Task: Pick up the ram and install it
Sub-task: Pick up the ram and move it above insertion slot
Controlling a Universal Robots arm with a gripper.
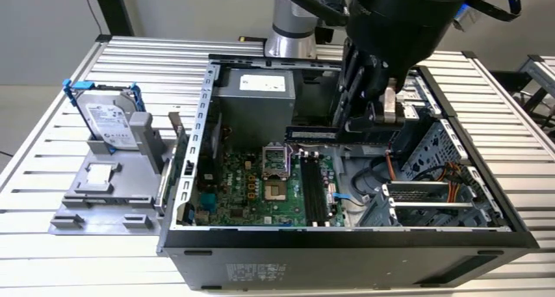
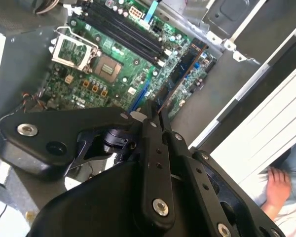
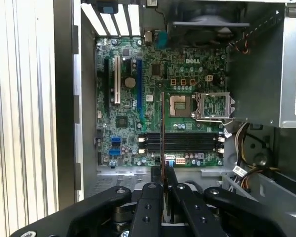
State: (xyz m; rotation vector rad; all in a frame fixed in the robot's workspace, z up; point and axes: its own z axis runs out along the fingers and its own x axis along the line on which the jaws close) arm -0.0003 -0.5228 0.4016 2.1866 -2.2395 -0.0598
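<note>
Grey stand [image 1: 95, 193] with hard drive [image 1: 111, 120] sits outside the case [image 1: 347, 242], well apart from the gripper [image 1: 354, 127]. Green motherboard [image 1: 251, 186] and black slot rails [image 1: 314, 196] lie below it, power supply [image 1: 256, 95] just beside. Its jaws clamp the ram [image 1: 310, 134] near its middle, clear above the rails. Second wrist view adds a person's hand [image 2: 277, 187] beyond the case wall.

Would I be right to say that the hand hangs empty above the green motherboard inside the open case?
Not empty: the hand grips the ram, seen edge-on between its fingers in the first wrist view. It does hang above the green motherboard inside the open case.
</note>
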